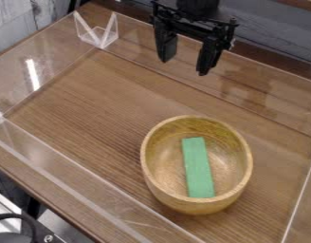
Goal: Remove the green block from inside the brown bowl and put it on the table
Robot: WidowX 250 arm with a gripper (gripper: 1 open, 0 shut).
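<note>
Near acrylic wall (69, 185): closest to the camera, a low clear strip running along the near-left edge of the table, with scuffs and glare on it.
Table (107, 109): brown wood-grain top, grain running from far left to near right, fenced by clear low walls on every side I can see.
Far-left corner piece (98, 30): a small clear acrylic bracket, folded into a V shape, standing at the far-left corner against the wall.
My claw (185, 55): black, hanging at the far side of the table a little right of centre, pointing straight down; its fingers (207, 57) stand spread apart with nothing between them, so it is open and empty. It is above the bare tabletop, well apart from the bowl.
Brown bowl (159, 144): round, light tan wood with a thick rim and visible grain, sitting upright on the table at the near right, nearer the camera than my claw.
Green block (196, 168): flat bright green bar lying on the bottom of the brown bowl, roughly in its middle, long axis running near to far with a slight tilt. It is still inside the bowl, not on the table.
Right acrylic wall (301, 195): clear panel just right of the bowl, catching a pale reflection.
</note>
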